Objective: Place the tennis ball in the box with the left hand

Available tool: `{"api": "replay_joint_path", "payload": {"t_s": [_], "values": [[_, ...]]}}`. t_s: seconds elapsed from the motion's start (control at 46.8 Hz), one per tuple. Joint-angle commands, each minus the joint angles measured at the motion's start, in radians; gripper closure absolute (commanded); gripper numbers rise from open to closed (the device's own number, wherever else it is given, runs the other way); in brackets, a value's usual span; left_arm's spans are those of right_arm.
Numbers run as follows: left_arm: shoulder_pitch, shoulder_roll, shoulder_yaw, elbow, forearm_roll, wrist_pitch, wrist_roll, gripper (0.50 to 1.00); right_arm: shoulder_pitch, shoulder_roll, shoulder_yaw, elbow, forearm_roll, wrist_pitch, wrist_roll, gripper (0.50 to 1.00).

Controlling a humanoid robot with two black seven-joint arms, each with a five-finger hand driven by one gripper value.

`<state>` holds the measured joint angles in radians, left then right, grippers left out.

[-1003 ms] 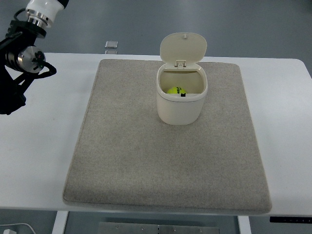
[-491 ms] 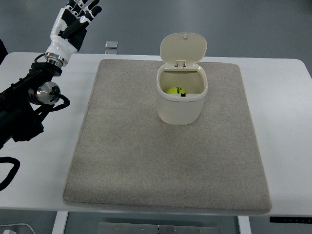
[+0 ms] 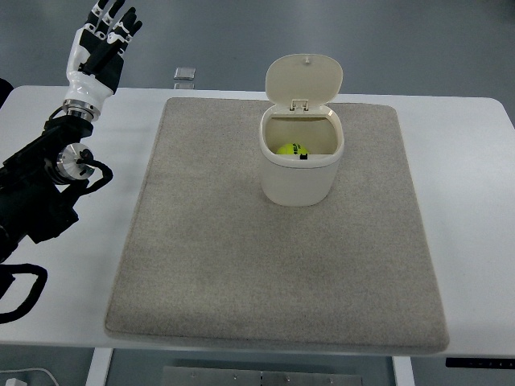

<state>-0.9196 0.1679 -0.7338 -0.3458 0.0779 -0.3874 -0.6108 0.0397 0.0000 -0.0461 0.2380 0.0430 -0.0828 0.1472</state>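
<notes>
A yellow-green tennis ball (image 3: 290,149) lies inside the cream box (image 3: 301,178), which stands upright on the far half of the grey mat (image 3: 273,265) with its hinged lid (image 3: 304,78) tipped back. My left hand (image 3: 101,39) is raised at the far left, well clear of the box, its white and black fingers spread and holding nothing. Its black arm (image 3: 40,189) comes in from the left edge over the white table (image 3: 64,265). The right arm does not show.
A small grey square object (image 3: 184,74) lies at the table's far edge, left of the box. A white cable (image 3: 20,376) shows below the table at the bottom left.
The left hand came into view from the top left corner and has since drifted a little left; its arm sank lower along the left edge. Box and ball have not moved.
</notes>
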Motion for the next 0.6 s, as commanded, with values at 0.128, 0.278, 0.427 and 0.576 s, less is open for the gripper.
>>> {"api": "replay_joint_path", "payload": {"t_s": [0.128, 0.278, 0.427, 0.576], "values": [[0.011, -0.090, 0.011, 0.014, 0.002, 0.015, 0.000, 0.621, 0.000, 0.000, 0.000, 0.000, 0.000, 0.000, 0.000, 0.562], [0.010, -0.096, 0.010, 0.025, 0.000, 0.015, 0.000, 0.619, 0.000, 0.000, 0.000, 0.000, 0.000, 0.000, 0.000, 0.562], [0.008, -0.087, 0.011, 0.025, 0.002, 0.013, 0.000, 0.559, 0.000, 0.000, 0.000, 0.000, 0.000, 0.000, 0.000, 0.562], [0.011, -0.082, 0.011, 0.028, 0.002, 0.013, 0.000, 0.549, 0.000, 0.000, 0.000, 0.000, 0.000, 0.000, 0.000, 0.562]]}}
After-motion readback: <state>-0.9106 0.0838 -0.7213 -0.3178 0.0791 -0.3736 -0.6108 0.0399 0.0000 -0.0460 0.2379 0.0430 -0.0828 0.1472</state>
